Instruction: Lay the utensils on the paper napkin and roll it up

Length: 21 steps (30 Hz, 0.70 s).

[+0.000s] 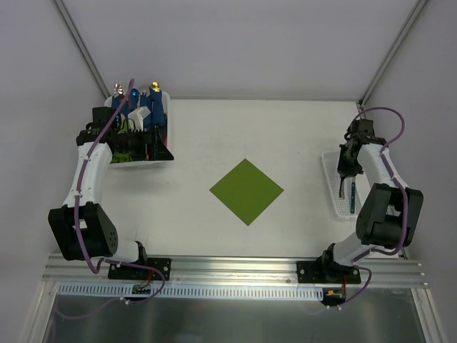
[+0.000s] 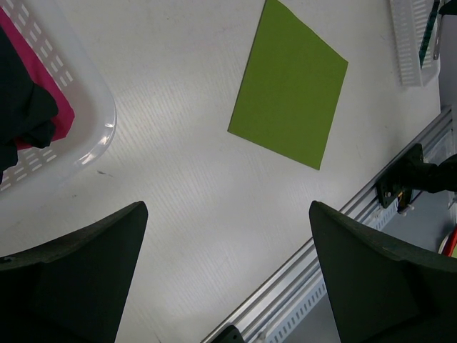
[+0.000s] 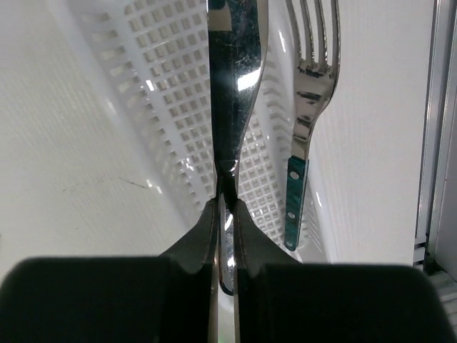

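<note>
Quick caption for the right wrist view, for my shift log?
Right pincer shut on a knife at the white tray, teal-handled fork lying alongside.

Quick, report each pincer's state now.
Left pincer: open, holding nothing.
Right pincer: closed on a metal utensil.

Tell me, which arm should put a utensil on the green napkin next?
Right, I think. The right gripper is shut on a silver utensil above the white tray, ready to carry over. The left gripper is open and empty beside the basket.
</note>
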Tool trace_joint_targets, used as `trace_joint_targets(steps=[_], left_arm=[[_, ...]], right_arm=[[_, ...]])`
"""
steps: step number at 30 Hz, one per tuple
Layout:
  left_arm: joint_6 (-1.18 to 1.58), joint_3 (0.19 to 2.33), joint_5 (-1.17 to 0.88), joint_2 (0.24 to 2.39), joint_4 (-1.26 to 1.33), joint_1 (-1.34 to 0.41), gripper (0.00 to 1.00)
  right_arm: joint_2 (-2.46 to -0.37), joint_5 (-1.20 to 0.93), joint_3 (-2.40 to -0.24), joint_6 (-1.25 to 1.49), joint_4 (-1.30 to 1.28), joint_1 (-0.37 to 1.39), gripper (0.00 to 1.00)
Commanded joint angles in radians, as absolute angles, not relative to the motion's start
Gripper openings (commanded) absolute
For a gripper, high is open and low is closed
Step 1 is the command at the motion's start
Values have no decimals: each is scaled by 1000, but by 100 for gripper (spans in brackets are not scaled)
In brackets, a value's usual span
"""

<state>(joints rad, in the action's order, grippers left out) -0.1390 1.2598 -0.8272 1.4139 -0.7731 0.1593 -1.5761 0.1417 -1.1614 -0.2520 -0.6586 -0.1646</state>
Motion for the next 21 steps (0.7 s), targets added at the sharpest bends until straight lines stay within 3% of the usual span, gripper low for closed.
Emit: trace_joint_targets(steps=[1, 8, 14, 21], left_arm=[[-130, 1298, -807, 1388, -784, 172, 99], [-100, 1307, -798, 1396, -784, 172, 99], [-46, 1325, -739, 1405, -782, 172, 99], [-5, 1312, -647, 1397, -775, 172, 99]], right_arm=[[-1487, 112, -1223, -235, -721, -112, 0], [-1436, 11, -1238, -125, -764, 1, 0], [-1443, -20, -1193, 55, -689, 279, 0], [-1606, 81, -1249, 257, -614, 527, 0]])
